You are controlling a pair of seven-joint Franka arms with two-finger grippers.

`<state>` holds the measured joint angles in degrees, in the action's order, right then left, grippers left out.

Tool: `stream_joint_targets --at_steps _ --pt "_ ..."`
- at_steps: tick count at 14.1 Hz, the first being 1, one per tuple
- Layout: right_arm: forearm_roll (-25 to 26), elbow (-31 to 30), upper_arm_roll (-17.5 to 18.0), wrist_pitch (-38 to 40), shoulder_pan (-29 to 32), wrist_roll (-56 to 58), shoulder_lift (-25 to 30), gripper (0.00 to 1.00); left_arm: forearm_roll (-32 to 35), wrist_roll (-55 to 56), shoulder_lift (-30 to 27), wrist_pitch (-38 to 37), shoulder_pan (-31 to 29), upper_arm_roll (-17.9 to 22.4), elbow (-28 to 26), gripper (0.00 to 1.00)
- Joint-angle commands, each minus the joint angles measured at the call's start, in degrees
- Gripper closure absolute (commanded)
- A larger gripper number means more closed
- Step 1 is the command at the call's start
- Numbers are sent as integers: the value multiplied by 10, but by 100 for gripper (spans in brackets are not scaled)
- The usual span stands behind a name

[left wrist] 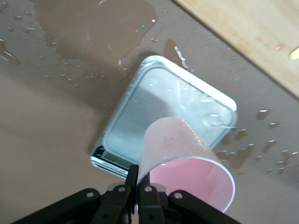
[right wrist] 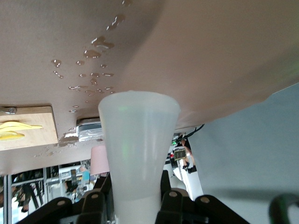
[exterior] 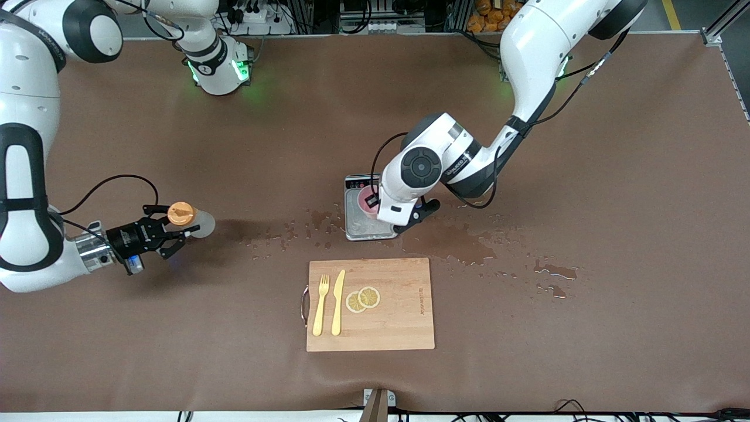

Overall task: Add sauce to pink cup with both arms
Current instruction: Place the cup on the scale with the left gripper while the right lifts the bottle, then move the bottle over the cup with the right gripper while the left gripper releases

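The pink cup (exterior: pixel 367 203) is tilted over the grey scale (exterior: pixel 358 227) in the middle of the table. My left gripper (exterior: pixel 375 205) is shut on the cup's rim, one finger inside and one outside. In the left wrist view the cup (left wrist: pixel 187 154) hangs from my left gripper (left wrist: pixel 138 175) above the scale's plate (left wrist: pixel 140 112). My right gripper (exterior: pixel 174 228) is shut on the sauce bottle (exterior: pixel 199 224), orange cap (exterior: pixel 180 214), held tilted over the right arm's end of the table. In the right wrist view the whitish bottle (right wrist: pixel 138 140) sits in my right gripper (right wrist: pixel 135 191).
A wooden cutting board (exterior: pixel 398 316) lies nearer the front camera than the scale, with a yellow fork (exterior: pixel 320 305), a yellow knife (exterior: pixel 338 302) and lemon slices (exterior: pixel 363 299) on it. Spilled water (exterior: pixel 463 243) wets the table around the scale.
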<state>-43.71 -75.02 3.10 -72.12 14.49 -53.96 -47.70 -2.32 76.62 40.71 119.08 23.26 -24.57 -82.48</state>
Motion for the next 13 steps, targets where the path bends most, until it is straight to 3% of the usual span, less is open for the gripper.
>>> stream_joint_targets --at_steps 1,4,11,13 --pt "13 31 -5 6 -27 -57 8 67 0 48 11 37 13 13 16 100" --pt "36 70 -6 3 -55 -99 8 67 1 51 16 41 27 23 16 100" --pt "71 92 -6 -11 -89 -150 12 67 1 56 26 63 61 52 15 100" --pt "83 101 -6 -12 -101 -170 13 67 2 56 26 63 61 53 14 95"
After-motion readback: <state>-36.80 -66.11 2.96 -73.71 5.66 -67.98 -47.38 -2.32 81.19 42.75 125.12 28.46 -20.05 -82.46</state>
